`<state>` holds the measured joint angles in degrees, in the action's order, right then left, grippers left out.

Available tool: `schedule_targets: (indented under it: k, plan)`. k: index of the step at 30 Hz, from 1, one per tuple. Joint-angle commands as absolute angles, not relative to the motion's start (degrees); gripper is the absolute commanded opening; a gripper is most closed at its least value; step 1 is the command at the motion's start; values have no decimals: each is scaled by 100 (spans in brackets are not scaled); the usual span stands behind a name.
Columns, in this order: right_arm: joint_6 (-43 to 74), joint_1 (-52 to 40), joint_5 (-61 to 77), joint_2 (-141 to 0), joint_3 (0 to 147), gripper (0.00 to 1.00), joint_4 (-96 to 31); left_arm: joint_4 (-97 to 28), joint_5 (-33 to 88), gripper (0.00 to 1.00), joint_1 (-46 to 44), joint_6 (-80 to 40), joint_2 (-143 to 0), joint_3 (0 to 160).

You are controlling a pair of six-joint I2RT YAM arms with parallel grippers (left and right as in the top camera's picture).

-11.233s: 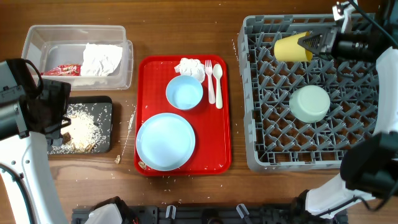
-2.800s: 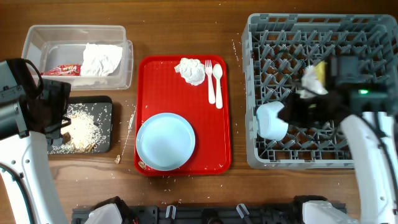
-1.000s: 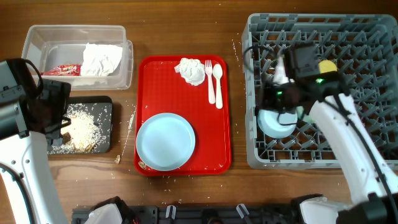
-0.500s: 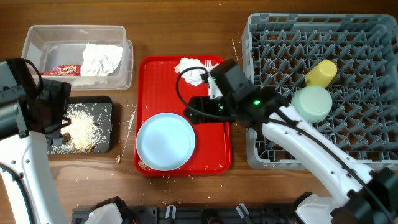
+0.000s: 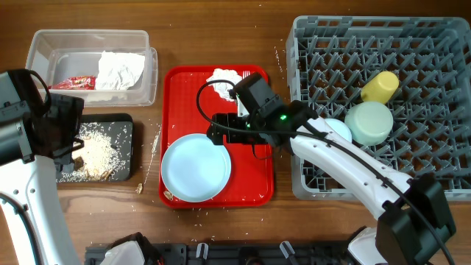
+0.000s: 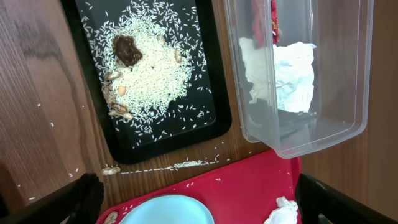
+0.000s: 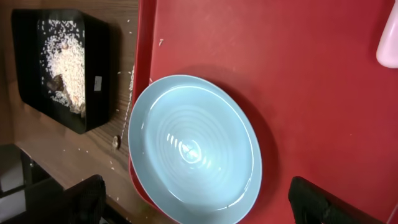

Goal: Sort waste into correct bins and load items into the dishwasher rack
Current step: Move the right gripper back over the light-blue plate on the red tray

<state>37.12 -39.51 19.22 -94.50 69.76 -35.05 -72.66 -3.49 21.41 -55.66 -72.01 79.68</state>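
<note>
Two claws gape wide and empty: the right claw (image 7: 196,194) hovers over the pale blue plate (image 5: 196,167) on the red tray (image 5: 259,180), and the left claw (image 6: 199,200) hangs above the desk (image 5: 221,29) beside the black tray (image 6: 208,93) holding rice (image 6: 152,71). The mint bowl (image 5: 369,122), yellow cup (image 5: 380,86) and pale blue bowl (image 5: 338,130) sit in the grey rack (image 5: 309,188). A napkin (image 5: 120,70) and red wrapper (image 5: 72,83) lie in the clear tub (image 5: 44,46).

The right end effector (image 5: 219,129) moved from dishwasher rack (image 5: 346,26) to plate (image 5: 195,168).

Bright, even light; soft shadows
</note>
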Motion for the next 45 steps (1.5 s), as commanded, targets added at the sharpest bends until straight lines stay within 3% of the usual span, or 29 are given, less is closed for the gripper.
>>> schedule_targets:
  k: [1, 45]
  plan:
    - [3765, -3959, 1841, -9529, 7078, 96, -3529, -7266, -346, 100, 2165, -5596, -7201, 8038]
    - [3750, -3959, 1776, -9529, 7078, 99, -3688, -7266, -346, 100, 2165, -5596, -7201, 8038]
